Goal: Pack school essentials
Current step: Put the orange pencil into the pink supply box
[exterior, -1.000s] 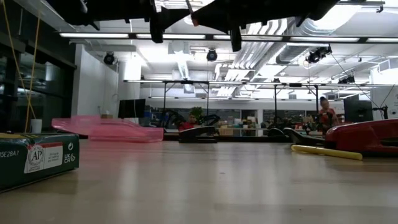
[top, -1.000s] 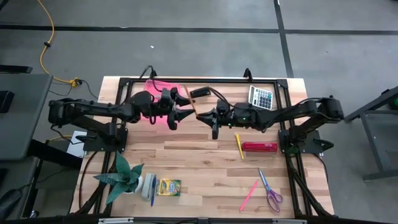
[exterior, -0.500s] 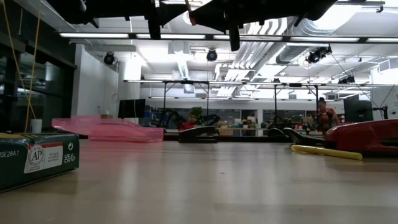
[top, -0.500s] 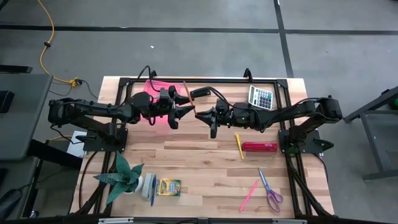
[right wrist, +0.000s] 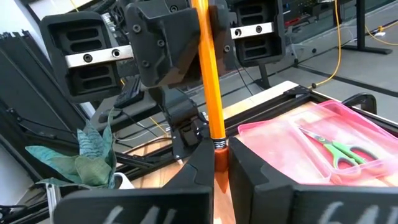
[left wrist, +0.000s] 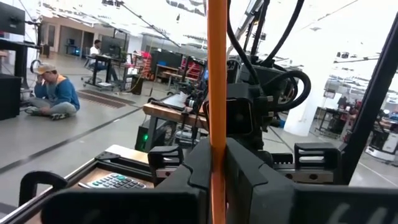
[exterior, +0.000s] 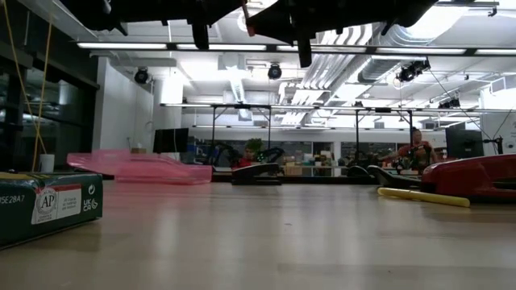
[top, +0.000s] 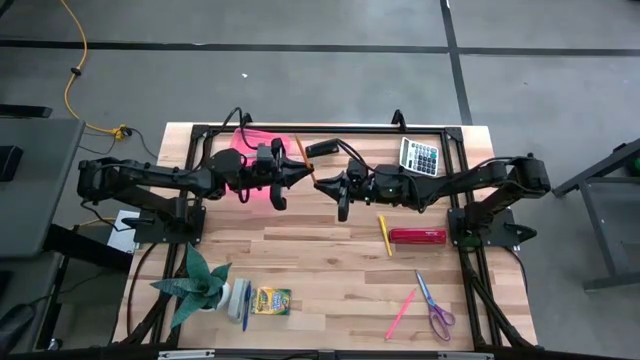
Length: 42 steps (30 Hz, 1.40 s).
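High view: both arms reach toward the middle of the far half of the wooden counter [top: 320, 255] and meet there; the left claw [top: 296, 172] and the right claw [top: 325, 184] are both clamped on one orange pencil [top: 300, 150], which slants up between them above the counter. Just left of the meeting point, under the left arm, lies a pink tray [top: 238, 145]. A grey calculator [top: 419, 156] sits at the far right; a yellow pencil [top: 384, 234] lies just beside a red bar-shaped item [top: 417, 236] right of centre. Near the front right are a pink pencil [top: 400, 314] and purple-handled scissors [top: 434, 308]; near the front left, a crayon box [top: 271, 301], a blue pen [top: 245, 306] and a green plant [top: 195, 283]. Low view: the pink tray [exterior: 141, 167] shows far left, the crayon box [exterior: 48, 205] close at left, the yellow pencil [exterior: 423, 197] and red item [exterior: 472, 177] at right; the arms hang dark along the upper edge, and a person shows in the room far behind. Left wrist view: the left claw's fingers [left wrist: 199, 177] pinch the orange pencil [left wrist: 217, 74], which stands upright, with the right arm just behind it and the calculator [left wrist: 115, 181] beyond. Right wrist view: the right claw's fingers [right wrist: 199, 165] squeeze the pencil's [right wrist: 208, 74] lower end, the left claw [right wrist: 186, 46] grips it higher up, and green-handled scissors [right wrist: 336, 149] lie in the pink tray [right wrist: 273, 140].
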Available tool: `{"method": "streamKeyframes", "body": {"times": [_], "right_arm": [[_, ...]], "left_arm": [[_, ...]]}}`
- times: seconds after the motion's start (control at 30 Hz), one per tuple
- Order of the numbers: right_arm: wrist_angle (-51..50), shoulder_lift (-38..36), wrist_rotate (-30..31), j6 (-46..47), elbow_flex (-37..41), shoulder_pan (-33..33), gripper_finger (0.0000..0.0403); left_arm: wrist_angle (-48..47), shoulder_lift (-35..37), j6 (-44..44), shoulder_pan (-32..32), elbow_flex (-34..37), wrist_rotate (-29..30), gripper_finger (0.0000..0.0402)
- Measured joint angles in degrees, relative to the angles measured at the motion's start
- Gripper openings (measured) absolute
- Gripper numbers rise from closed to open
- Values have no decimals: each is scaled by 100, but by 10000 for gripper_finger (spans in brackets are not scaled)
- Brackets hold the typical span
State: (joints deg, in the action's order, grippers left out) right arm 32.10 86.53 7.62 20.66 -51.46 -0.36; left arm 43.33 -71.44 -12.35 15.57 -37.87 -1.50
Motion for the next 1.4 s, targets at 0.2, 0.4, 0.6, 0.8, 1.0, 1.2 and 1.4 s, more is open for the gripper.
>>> {"method": "streamKeyframes", "body": {"times": [0.2,0.4,0.6,0.8,1.0,1.2,1.4], "right_arm": [[-283,-307,16,-9,4,-16,69],[-1599,-1236,571,-619,0,-146,175],[-2085,-2087,644,-946,2,-331,232],[-2072,-2505,578,-1171,0,-374,235],[-2072,-2558,588,-1168,0,-374,236],[-2072,-2556,586,-1031,0,-374,236],[-2072,-2556,577,-1022,0,-374,236]], "left_arm": [[-688,493,284,357,0,-270,5],[-2786,1891,901,1233,-9,-412,2],[-4438,2877,957,1993,-381,-1615,1],[-5012,2916,911,1968,-610,-2302,1],[-4988,2881,913,1919,-623,-2265,0],[-4979,2870,911,1919,-623,-2186,0],[-4984,2855,852,1920,-623,-2028,0]]}}
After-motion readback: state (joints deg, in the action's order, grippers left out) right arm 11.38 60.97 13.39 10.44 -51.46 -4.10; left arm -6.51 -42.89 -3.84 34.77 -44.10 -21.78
